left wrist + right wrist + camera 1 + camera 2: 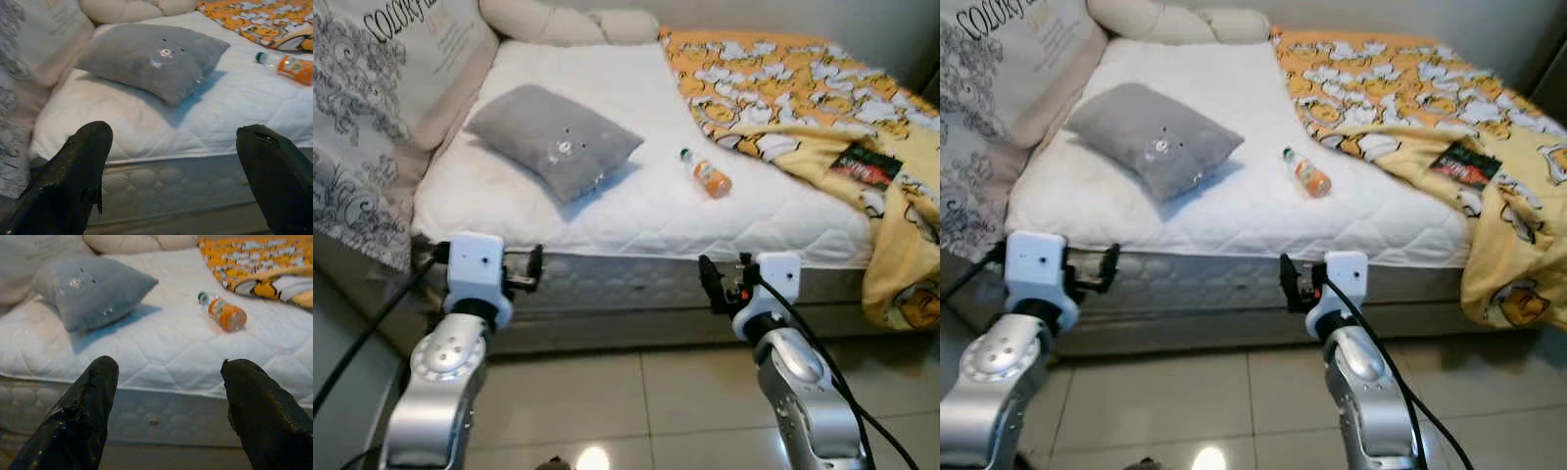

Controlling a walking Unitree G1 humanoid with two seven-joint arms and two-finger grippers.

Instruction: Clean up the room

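Past the wide-open right gripper (168,396) and left gripper (178,166): orange bottle (222,311) lying on white mattress (636,211), gray pillow (553,137) beside, yellow blanket (803,88) beyond.

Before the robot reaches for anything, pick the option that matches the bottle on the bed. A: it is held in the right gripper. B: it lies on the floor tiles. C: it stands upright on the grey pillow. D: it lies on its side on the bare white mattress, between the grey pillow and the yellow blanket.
D: the orange bottle lies on its side on the white mattress, apart from the grey pillow and the yellow blanket.
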